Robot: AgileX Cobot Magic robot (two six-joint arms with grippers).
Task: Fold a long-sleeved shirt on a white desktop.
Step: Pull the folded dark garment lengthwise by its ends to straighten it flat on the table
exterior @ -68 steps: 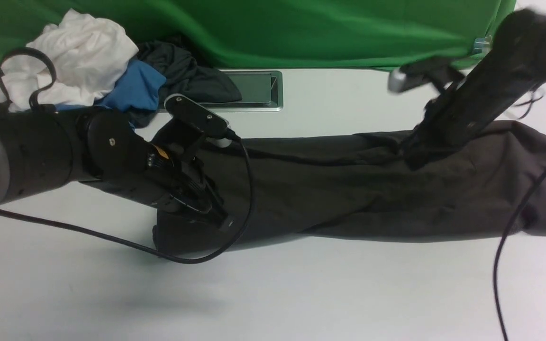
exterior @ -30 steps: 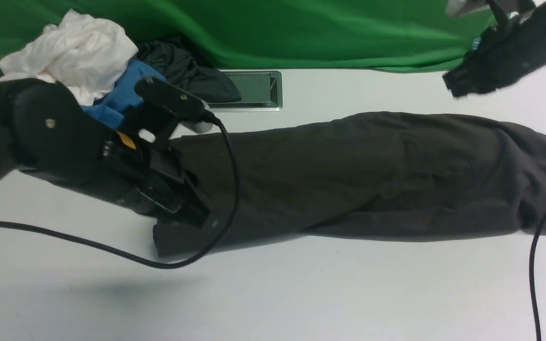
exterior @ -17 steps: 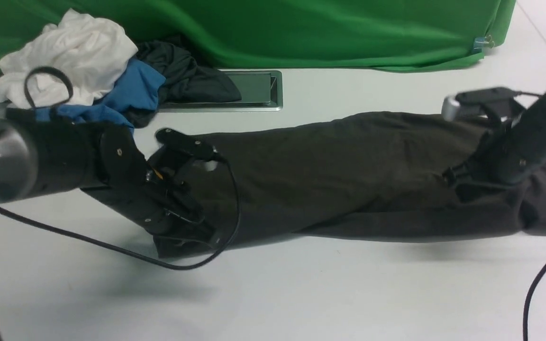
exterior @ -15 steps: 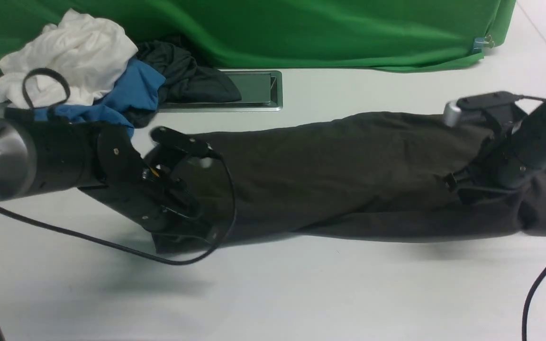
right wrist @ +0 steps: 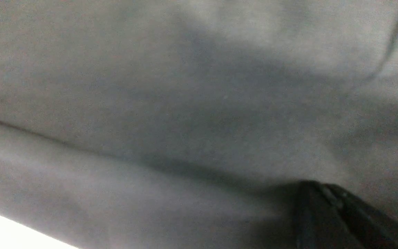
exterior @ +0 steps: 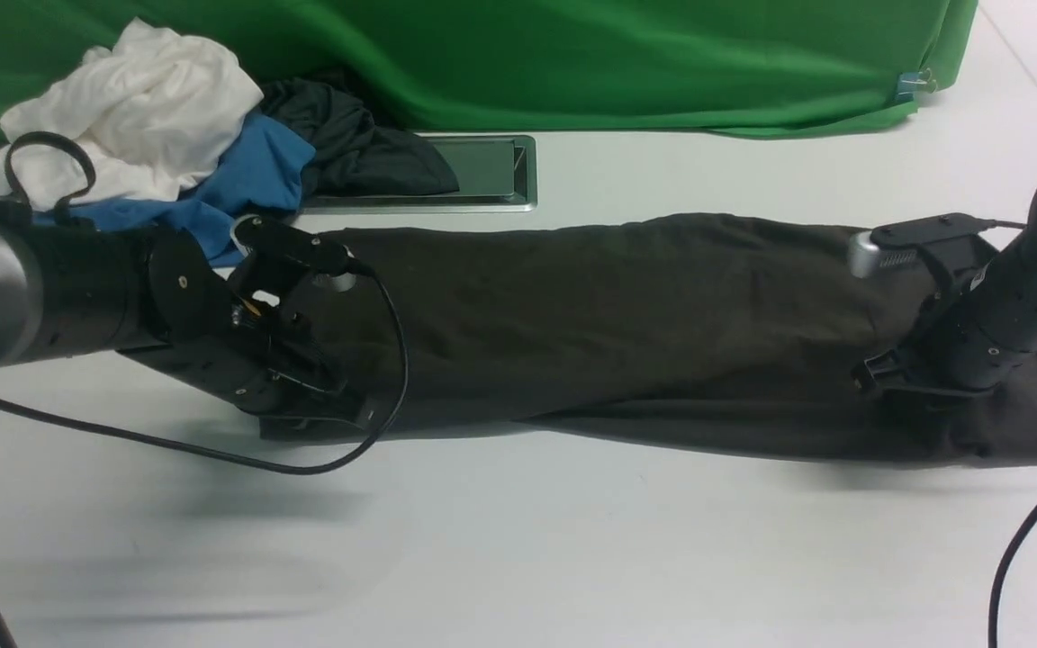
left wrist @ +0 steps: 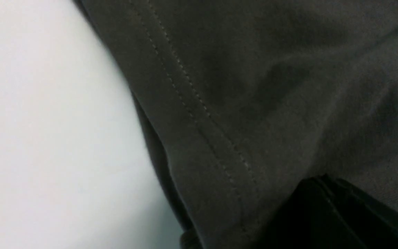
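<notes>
The long-sleeved shirt (exterior: pixel 626 324) lies as a long black-brown strip across the white desktop (exterior: pixel 572 540), from left of centre to the right edge of the front view. My left gripper (exterior: pixel 361 416) is shut, its tip pressed on the shirt's left end near the stitched hem (left wrist: pixel 192 103). My right gripper (exterior: pixel 870 378) is shut too, tip down on the shirt's right part. In the left wrist view the closed left gripper (left wrist: pixel 318 180) rests on flat fabric beside bare desktop (left wrist: pixel 47 121). In the right wrist view the closed right gripper (right wrist: pixel 309 185) touches the shirt (right wrist: pixel 185 103). No cloth shows between either pair of jaws.
At the back left lies a pile: a white garment (exterior: pixel 140 108), a blue garment (exterior: pixel 248 175) and a charcoal garment (exterior: pixel 356 144), partly over the silver hatch (exterior: pixel 482 171). A green backdrop (exterior: pixel 617 63) closes the far edge. Black cables (exterior: pixel 167 445) trail from both arms.
The right arm came down from the back right onto the shirt's right part. The left gripper slid left, and the shirt's left end shifted left with it.
</notes>
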